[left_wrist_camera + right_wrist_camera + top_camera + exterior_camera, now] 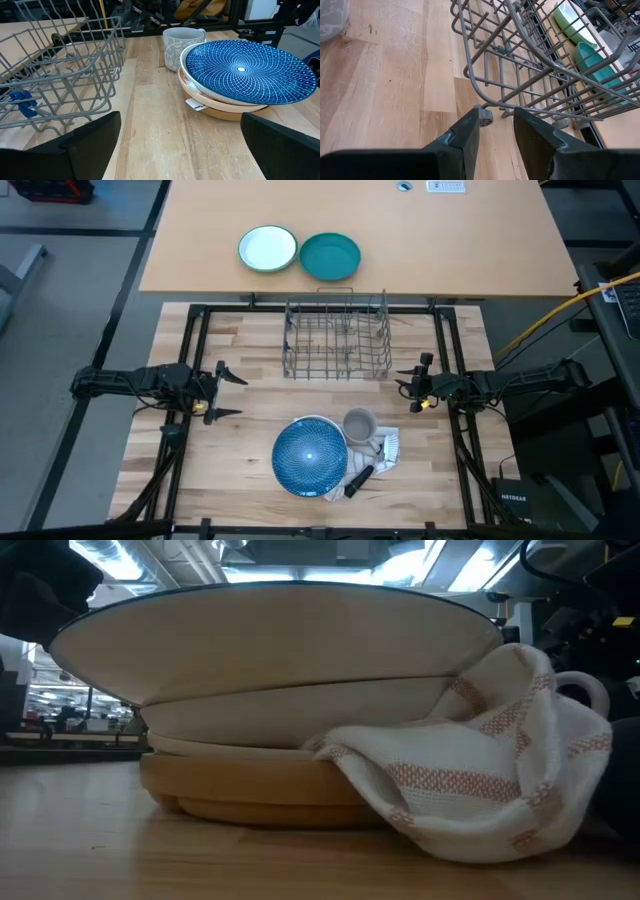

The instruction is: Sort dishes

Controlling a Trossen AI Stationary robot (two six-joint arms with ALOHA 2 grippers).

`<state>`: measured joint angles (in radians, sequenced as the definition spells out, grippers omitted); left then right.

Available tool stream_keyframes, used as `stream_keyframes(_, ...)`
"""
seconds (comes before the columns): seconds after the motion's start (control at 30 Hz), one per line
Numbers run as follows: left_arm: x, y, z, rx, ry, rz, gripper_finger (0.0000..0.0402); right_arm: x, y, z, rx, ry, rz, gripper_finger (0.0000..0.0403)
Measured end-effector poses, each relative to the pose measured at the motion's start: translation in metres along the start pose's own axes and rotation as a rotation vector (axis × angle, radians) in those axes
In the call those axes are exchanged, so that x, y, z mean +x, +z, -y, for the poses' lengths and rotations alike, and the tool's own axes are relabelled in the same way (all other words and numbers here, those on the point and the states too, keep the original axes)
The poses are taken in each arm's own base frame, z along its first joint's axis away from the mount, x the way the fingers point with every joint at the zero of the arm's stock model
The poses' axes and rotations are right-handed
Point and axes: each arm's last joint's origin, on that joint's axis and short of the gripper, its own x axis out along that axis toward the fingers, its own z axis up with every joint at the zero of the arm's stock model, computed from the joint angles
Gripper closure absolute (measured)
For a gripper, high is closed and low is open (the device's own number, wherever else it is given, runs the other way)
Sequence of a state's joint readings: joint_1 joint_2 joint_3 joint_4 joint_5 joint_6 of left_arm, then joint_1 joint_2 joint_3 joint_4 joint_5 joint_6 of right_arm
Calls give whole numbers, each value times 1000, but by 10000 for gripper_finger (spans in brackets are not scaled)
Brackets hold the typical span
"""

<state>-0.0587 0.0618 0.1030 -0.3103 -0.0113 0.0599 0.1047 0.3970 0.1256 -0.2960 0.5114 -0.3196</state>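
Blue plate (309,457) tops the stacked white plate (196,86) and tan plate (255,786) at lower centre of the bench (250,410), left tool (222,389) spread wide at mid-left, right tool (411,383) parted beside the wire rack (337,338).

Two dark jointed arms, black wedge-shaped fingers (465,142)
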Motion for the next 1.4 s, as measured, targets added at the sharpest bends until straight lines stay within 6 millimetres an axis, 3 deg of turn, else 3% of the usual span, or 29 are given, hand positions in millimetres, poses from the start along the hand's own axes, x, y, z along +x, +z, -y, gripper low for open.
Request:
stream_keyframes(0.5,0,0,0,29,0,0,4,0,0,0,0,0,0,276)
stream_keyframes(0.77,1,3,-1,-65,11,49,4,0,0,0,1,-1,2,276)
stream_keyframes(0.9,-2,24,-2,-164,5,265,4,0,0,0,2,-1,2,276)
stream_keyframes(1.2,-33,73,-5,-112,16,865,4,0,1,0,3,-2,6,276)
stream_keyframes(1.4,-42,79,-6,-119,12,972,4,0,1,0,5,-3,8,276)
